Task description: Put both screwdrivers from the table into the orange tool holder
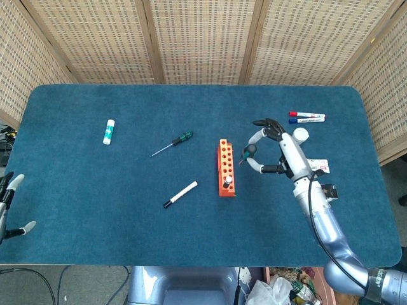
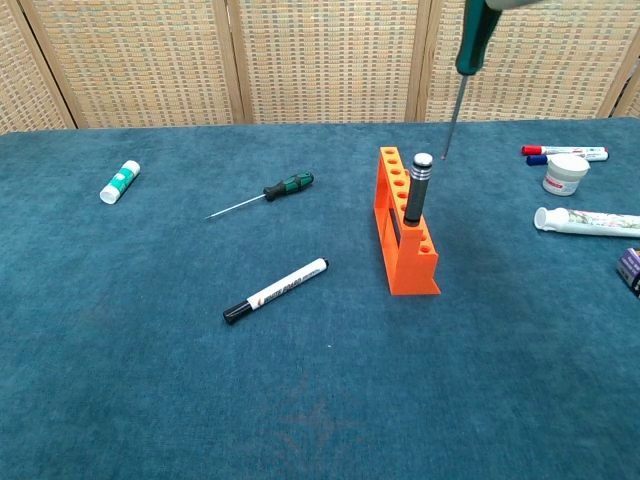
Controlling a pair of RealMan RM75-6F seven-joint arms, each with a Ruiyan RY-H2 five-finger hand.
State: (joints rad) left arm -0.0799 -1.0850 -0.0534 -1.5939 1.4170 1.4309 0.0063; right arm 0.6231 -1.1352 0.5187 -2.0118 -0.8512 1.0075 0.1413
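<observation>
An orange tool holder (image 1: pixel 226 168) (image 2: pixel 405 227) stands mid-table with a black, silver-capped tool (image 2: pixel 417 188) in one of its near holes. My right hand (image 1: pixel 275 149) grips a green-handled screwdriver (image 1: pixel 248 151) (image 2: pixel 461 74) upright, tip down, raised just right of the holder; the chest view shows only the handle and shaft, with the hand out of frame. A second green-and-black screwdriver (image 1: pixel 173 143) (image 2: pixel 259 195) lies on the cloth left of the holder. My left hand (image 1: pixel 9 206) hangs at the table's near left edge, fingers apart, holding nothing.
A black-capped white marker (image 1: pixel 180 194) (image 2: pixel 275 290) lies left of the holder. A glue stick (image 1: pixel 109 131) is far left. Red and blue markers (image 1: pixel 307 117), a small white jar (image 1: pixel 299 135), a tube (image 2: pixel 587 221) and a dark box (image 1: pixel 327 190) crowd the right side.
</observation>
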